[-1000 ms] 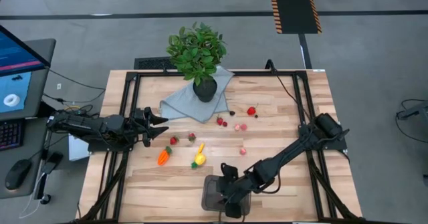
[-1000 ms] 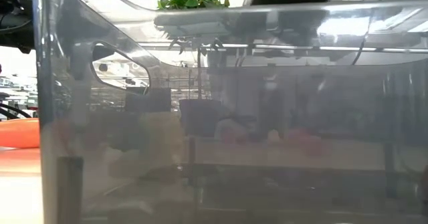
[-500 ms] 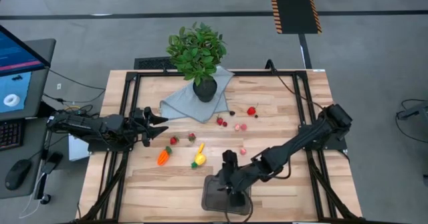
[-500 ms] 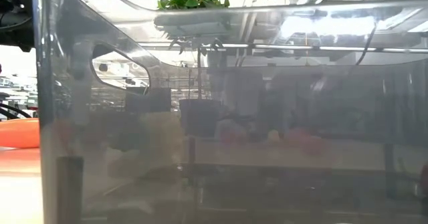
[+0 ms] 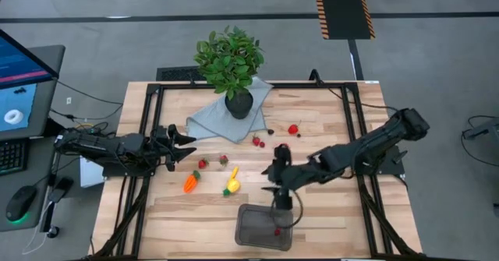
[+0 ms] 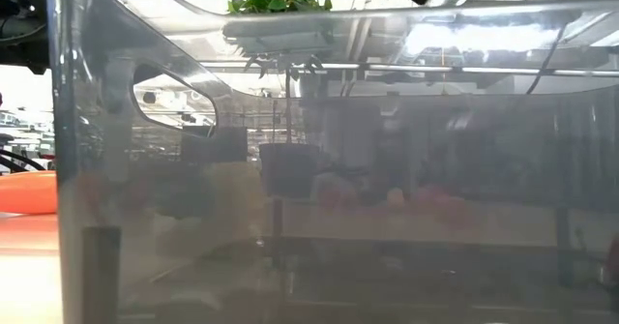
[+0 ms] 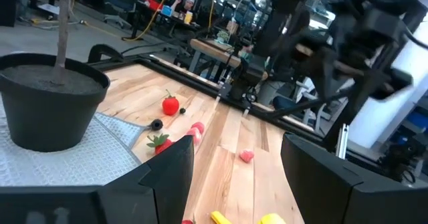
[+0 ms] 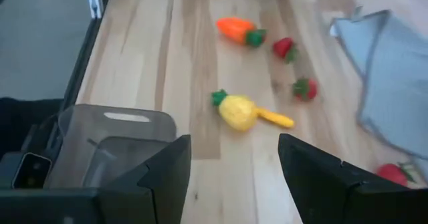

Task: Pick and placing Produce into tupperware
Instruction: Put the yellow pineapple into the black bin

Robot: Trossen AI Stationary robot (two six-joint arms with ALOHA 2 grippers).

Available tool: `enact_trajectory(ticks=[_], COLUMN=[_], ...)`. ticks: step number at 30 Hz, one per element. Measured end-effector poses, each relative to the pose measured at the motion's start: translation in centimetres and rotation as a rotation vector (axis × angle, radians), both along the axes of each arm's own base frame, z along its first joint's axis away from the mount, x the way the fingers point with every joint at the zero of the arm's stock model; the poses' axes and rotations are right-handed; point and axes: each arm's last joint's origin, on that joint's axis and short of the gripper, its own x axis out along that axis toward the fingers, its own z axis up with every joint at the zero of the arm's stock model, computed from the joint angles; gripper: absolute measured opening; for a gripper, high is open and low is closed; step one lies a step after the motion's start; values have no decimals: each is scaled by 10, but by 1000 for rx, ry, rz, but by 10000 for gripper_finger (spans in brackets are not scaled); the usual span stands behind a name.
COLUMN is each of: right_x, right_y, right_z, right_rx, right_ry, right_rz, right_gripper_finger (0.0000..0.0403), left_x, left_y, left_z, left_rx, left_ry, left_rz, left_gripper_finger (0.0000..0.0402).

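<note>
The clear grey tupperware stands near the table's near edge and holds one red piece. In the low view its wall fills the picture. On the wood lie the carrot, lemon with banana, strawberries and pink berries. My right gripper hovers open over the tub's far rim, holding nothing. Its wrist view shows the tub, lemon and carrot. My left gripper waits open at the table's left side.
A leafy plant in a black pot stands on a blue-grey cloth at the table's far side; the pot is close before my left gripper. A black frame runs along the table's edges. A monitor and a mouse sit off to the left.
My right gripper has risen out of the tupperware and drawn back toward the table's far edge, now over the tub's far rim. A red piece now shows inside the tub where the gripper was. The left arm has kept still.
</note>
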Motion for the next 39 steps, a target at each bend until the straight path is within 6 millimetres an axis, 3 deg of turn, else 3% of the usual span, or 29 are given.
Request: enact_trajectory(ticks=[8,17,28,33,39], right_x=[-44,-85,-123,-132,-138], right_y=[-32,-54,-69,-72,-67], right_z=[-7,-27,-54,-64,-71], right_rx=[34,85,127,143,154], right_ry=[-214,-324,-388,-383,-390], right_rz=[-6,-38,-78,-82,-49], right_gripper_finger=[249,249,249,249,249], left_x=[10,47,117,134,148], left_y=[-2,-9,-64,-87,-97], left_z=[13,16,36,31,30], left_rx=[15,-93,-60,-89,-160], left_ry=[86,312,511,564,568], left_rz=[-23,85,26,72,66], left_gripper_finger=[213,213,213,213,213])
